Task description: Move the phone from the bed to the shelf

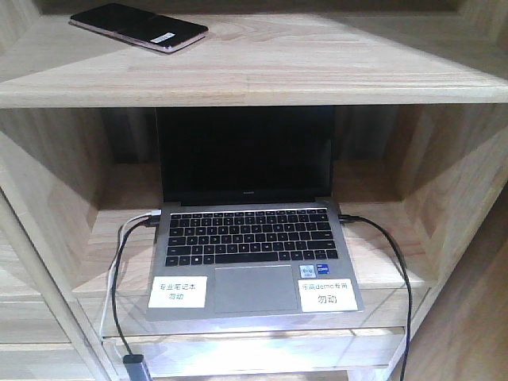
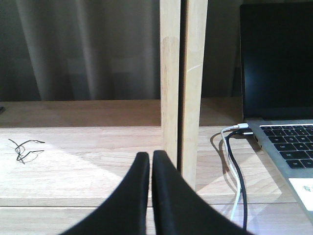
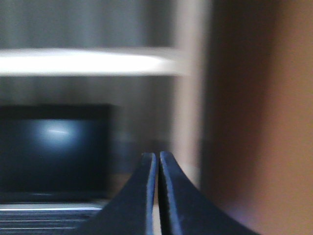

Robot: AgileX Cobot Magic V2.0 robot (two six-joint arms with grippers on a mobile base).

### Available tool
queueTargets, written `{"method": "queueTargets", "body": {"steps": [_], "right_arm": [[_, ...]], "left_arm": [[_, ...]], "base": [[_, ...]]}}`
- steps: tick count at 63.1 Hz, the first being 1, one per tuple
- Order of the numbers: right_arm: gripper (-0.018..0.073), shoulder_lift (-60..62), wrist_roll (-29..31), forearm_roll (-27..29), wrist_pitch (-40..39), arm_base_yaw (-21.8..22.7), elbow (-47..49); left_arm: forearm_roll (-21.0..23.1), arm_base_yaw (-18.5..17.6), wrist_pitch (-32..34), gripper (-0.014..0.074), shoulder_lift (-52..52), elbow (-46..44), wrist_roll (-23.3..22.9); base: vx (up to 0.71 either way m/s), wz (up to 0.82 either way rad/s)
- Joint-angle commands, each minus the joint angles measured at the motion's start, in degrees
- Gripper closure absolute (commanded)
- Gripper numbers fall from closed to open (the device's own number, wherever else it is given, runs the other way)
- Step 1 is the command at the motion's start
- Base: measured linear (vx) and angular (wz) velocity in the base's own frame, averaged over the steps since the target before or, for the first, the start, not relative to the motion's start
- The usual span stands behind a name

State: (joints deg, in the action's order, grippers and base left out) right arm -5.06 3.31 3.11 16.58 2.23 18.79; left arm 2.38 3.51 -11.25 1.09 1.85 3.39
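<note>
The black phone (image 1: 138, 26) with its pinkish rim and white sticker lies flat on the top board of the pale wooden shelf (image 1: 317, 75), at the upper left of the front view. Neither gripper shows in that view. In the left wrist view my left gripper (image 2: 150, 155) is shut with nothing between its fingers, low in front of a double wooden upright (image 2: 183, 83) of the shelf. In the blurred right wrist view my right gripper (image 3: 157, 156) is shut and empty, facing the laptop compartment. The bed is out of view.
An open grey laptop (image 1: 250, 238) with two white labels sits in the compartment below the phone, cables (image 1: 119, 270) plugged in on both sides. A thin black wire (image 2: 22, 148) lies on the board left of the upright. A shelf side wall (image 3: 264, 117) stands close on the right.
</note>
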Motion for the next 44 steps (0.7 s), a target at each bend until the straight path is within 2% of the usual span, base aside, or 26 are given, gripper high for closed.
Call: {"method": "queueTargets", "body": {"steps": [1,11,19,32,36,44], "right_arm": [[0.0564,-0.44,1.53,-0.36,-5.0,1.83,-0.05],[0.0564,2.15,1.84,-0.13,-12.64,1.66,-8.08],[0.0564,3.82,1.88,-0.13,-15.62,1.66,-13.24],[0.0564,5.57,1.59,0.24,-17.41,1.66,-21.05],[0.0564,6.34,1.68,0.45,-13.55,1.66,-20.91],[0.0564,6.28,1.91,0.45,-12.46,1.66,-20.91]], "left_arm": [[0.53,0.02,3.99,0.0595,0.48,0.41,0.0],[0.53,0.02,3.99,0.0595,0.48,0.41,0.0],[0.53,0.02,3.99,0.0595,0.48,0.41,0.0],[0.53,0.02,3.99,0.0595,0.48,0.41,0.0],[0.53,0.02,3.99,0.0595,0.48,0.41,0.0],[0.53,0.02,3.99,0.0595,0.48,0.41,0.0]], "base": [[0.0,0.0],[0.0,0.0],[0.0,0.0],[0.0,0.0],[0.0,0.0],[0.0,0.0]]}}
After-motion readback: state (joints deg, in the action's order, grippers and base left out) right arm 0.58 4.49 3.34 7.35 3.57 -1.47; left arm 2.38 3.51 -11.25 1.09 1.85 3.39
